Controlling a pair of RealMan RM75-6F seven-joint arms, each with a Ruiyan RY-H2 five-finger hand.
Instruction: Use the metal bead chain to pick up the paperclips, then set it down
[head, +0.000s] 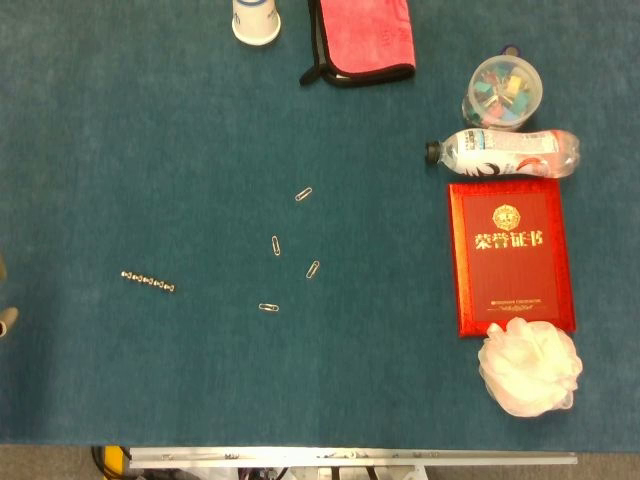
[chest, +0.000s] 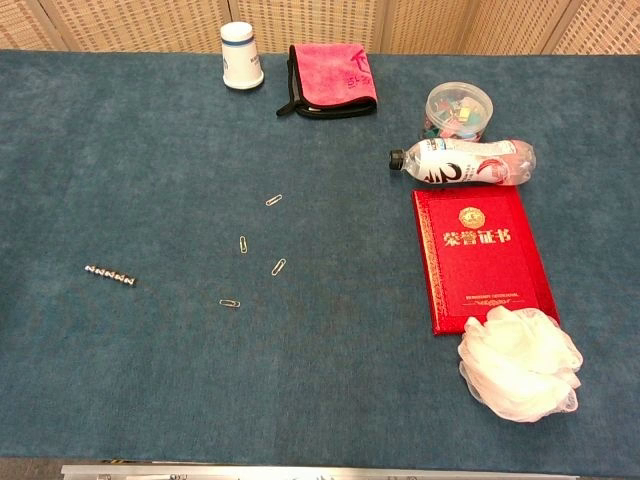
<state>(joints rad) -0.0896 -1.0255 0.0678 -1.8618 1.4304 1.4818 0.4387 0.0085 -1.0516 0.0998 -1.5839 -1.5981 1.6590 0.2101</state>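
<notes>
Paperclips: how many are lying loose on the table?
4, all loose on the blue cloth, right of the bead chain: one farthest back, one mid, one right, one nearest. None looks hidden.

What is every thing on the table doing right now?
bead chain: lying straight, untouched
paperclips: four, scattered apart, none picked up
bottle: on its side, cap on
red book: closed, flat
pink cloth: folded
cup: standing upside down
clear tub: lid on
white puff: resting against the book's corner
</notes>
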